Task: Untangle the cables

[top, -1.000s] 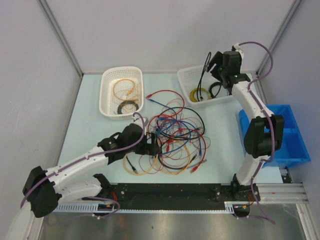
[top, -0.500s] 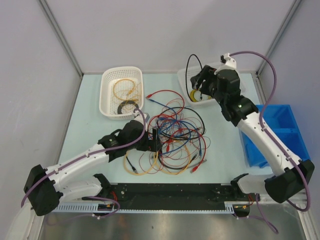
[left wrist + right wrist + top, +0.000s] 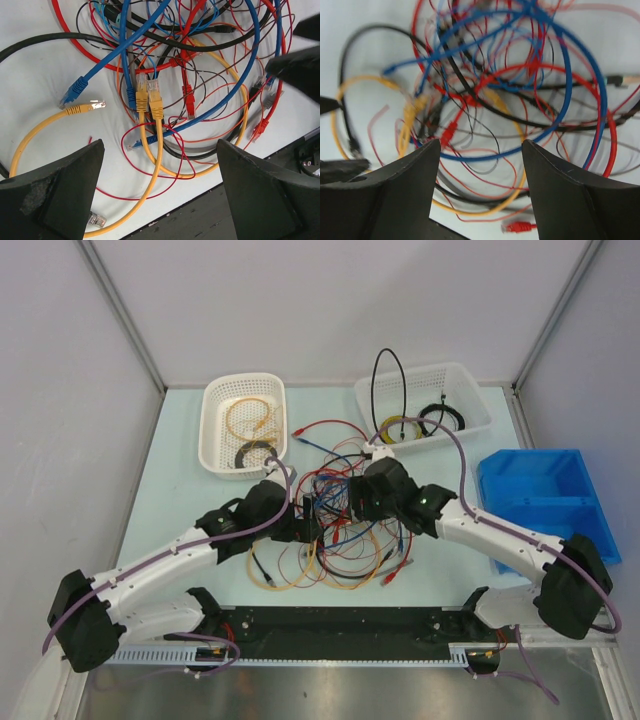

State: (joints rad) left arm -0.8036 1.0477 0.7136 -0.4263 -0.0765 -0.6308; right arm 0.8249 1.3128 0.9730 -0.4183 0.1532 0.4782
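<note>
The cables lie in one tangle of red, blue, yellow and black wires at the middle of the table. My left gripper sits at the tangle's left edge, open. In the left wrist view the left gripper stands wide above a yellow cable and a thin red loop, gripping nothing. My right gripper hovers over the tangle's upper middle, open. In the right wrist view the right gripper is empty, with a blue cable on the table below it.
A white basket at the back left holds an orange and a black coil. A second white basket at the back right holds yellow and black cables, with a black loop rising over its rim. A blue bin stands at the right.
My right arm has swung from the back right basket down to the tangle, leaving a black cable looped over the basket's rim. The left arm has not moved.
</note>
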